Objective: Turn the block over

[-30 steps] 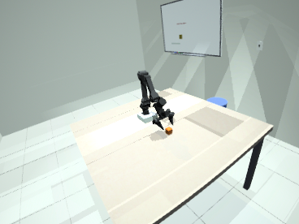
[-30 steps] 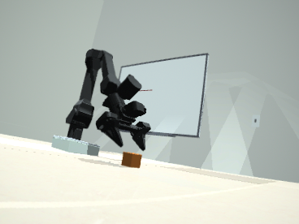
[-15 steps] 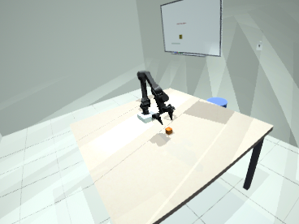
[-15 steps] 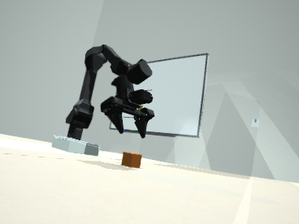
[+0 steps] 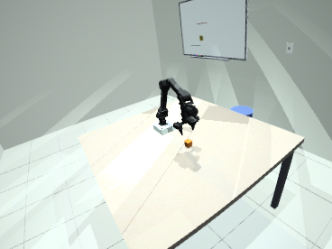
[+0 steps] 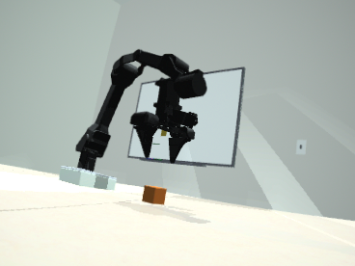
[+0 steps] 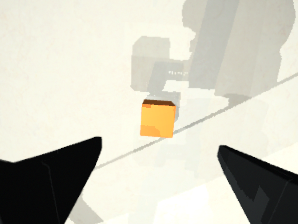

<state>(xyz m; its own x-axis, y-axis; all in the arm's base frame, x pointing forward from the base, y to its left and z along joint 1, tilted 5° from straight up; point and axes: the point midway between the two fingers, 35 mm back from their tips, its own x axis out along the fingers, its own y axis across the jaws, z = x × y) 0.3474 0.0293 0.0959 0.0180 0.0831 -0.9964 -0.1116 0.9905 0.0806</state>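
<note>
An orange block (image 5: 189,143) (image 6: 154,195) (image 7: 158,120) rests flat on the table (image 5: 225,180) (image 6: 72,236) (image 7: 45,75). In the wrist view its bright orange top shows, with a thin strip of a dark brown side along the upper edge. No clear mark shows on the faces in view; the underside and some sides are hidden. My gripper (image 5: 188,131) (image 6: 160,159) (image 7: 160,146) is open and empty, pointing down, raised above the block without touching it. In the wrist view the block lies a little beyond the line between the fingertips, about midway across.
The arm's pale base (image 5: 162,129) (image 6: 79,176) stands on the table behind the block. A blue round stool (image 5: 242,110) is past the table's far edge. A whiteboard (image 5: 225,32) (image 6: 217,120) hangs on the wall. The arm's shadow falls around the block.
</note>
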